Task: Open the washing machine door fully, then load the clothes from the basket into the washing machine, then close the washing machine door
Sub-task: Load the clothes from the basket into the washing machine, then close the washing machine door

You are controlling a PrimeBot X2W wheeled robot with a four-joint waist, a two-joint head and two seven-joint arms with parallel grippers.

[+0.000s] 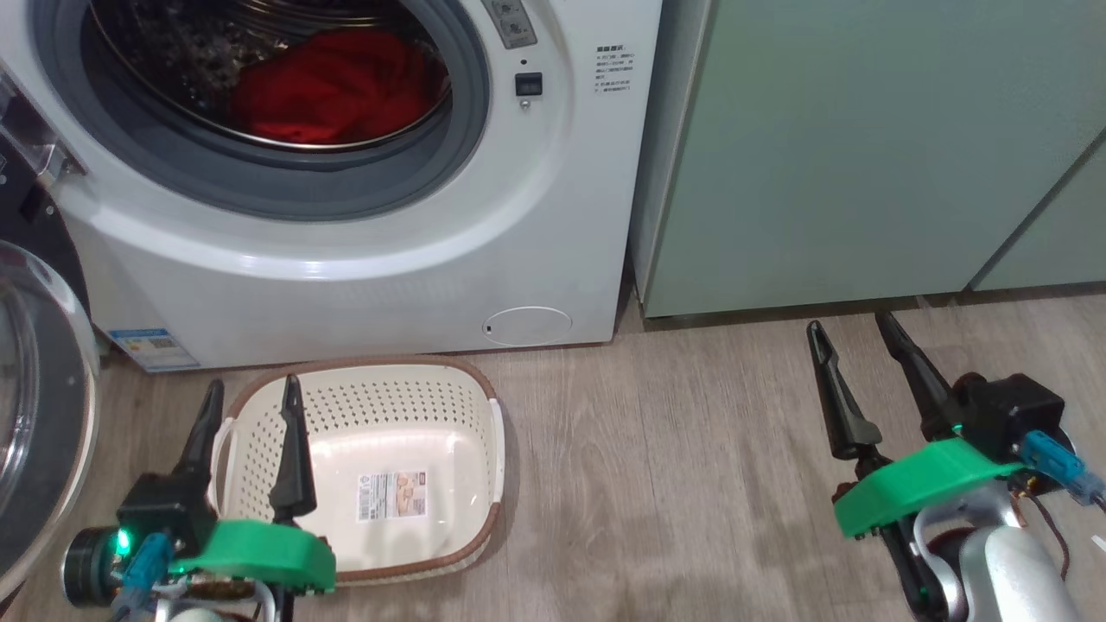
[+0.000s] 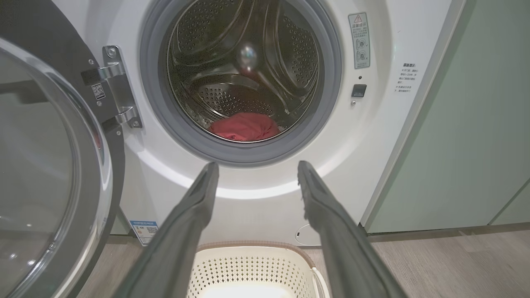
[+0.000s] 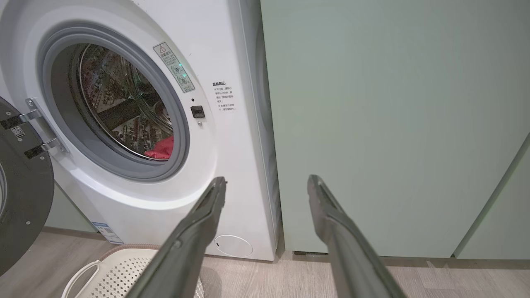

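We are seeing the drum mouth [image 2: 248, 95] standing unblocked, though the door [image 2: 41, 165] is hanging wide at its left, hemming that side. The basket [image 1: 380, 393] is sitting on the floor [image 1: 674, 449] just before the washer [image 1: 346, 285], and green cabinets [image 1: 864, 155] are walling off the right.

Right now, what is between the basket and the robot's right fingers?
Just bare wooden floor lies between the basket and the right fingers, as the head view shows.
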